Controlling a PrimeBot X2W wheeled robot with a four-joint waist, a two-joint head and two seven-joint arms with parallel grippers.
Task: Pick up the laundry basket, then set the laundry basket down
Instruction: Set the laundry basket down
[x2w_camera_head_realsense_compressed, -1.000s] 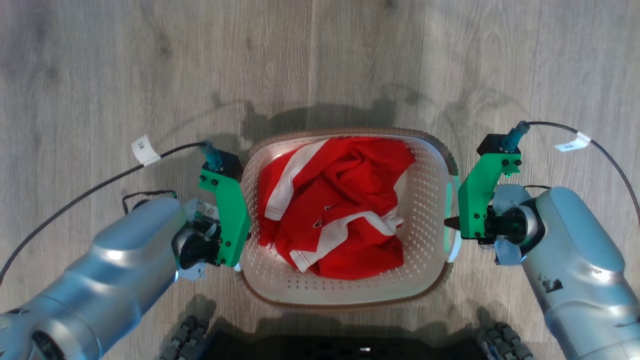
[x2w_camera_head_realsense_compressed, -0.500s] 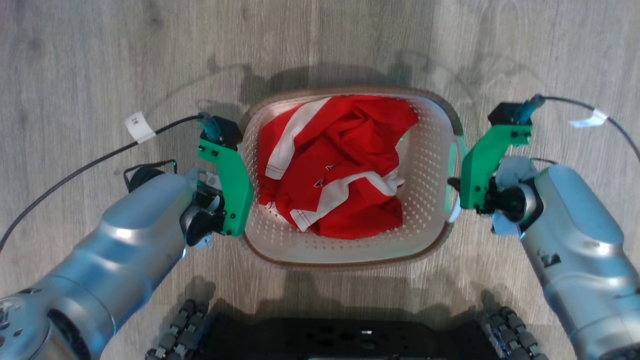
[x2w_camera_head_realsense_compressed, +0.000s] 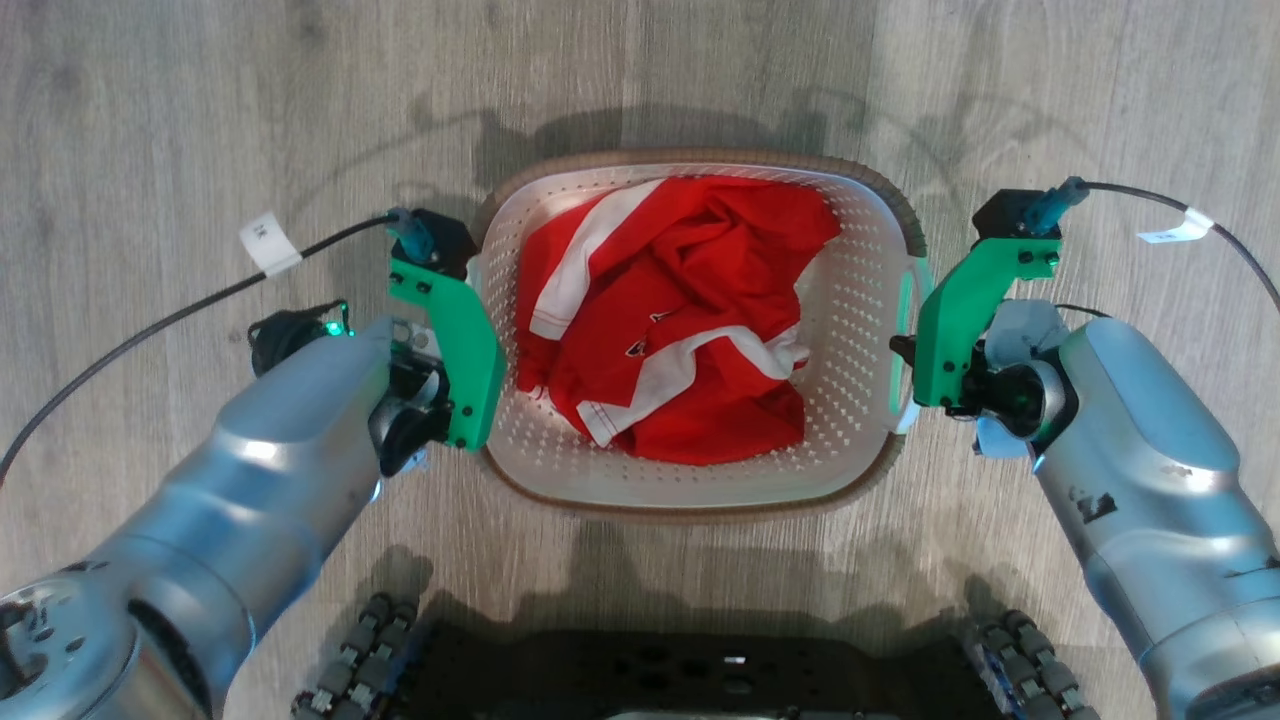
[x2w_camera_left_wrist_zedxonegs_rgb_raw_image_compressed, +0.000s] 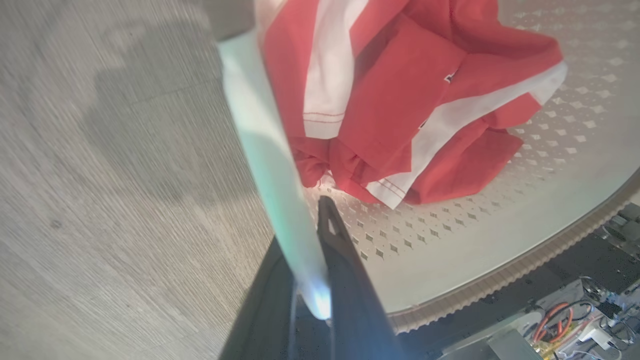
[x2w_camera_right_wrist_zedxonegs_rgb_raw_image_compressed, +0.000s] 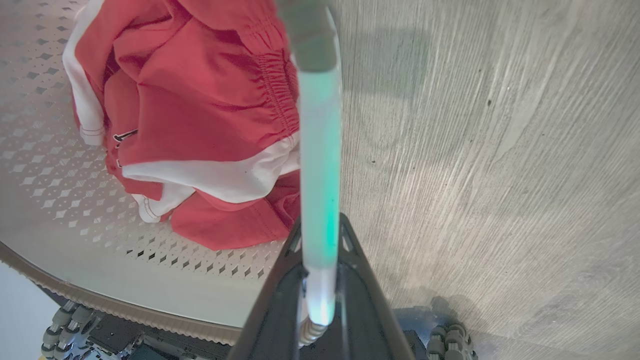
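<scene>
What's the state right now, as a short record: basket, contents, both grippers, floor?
basket: cream, perforated walls, brown rim, held between the two arms
contents: crumpled red garment with white stripes
left gripper: shut on the basket's left handle
right gripper: shut on the basket's right handle
floor: grey wood planks
lifted or resting: cannot tell

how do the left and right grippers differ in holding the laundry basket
The left gripper grips the laundry basket by its left handle, the right gripper by its right handle. In the head view the left green mount covers its handle; the right green mount sits beside its handle, leaving it visible. Both are shut on a handle.
</scene>
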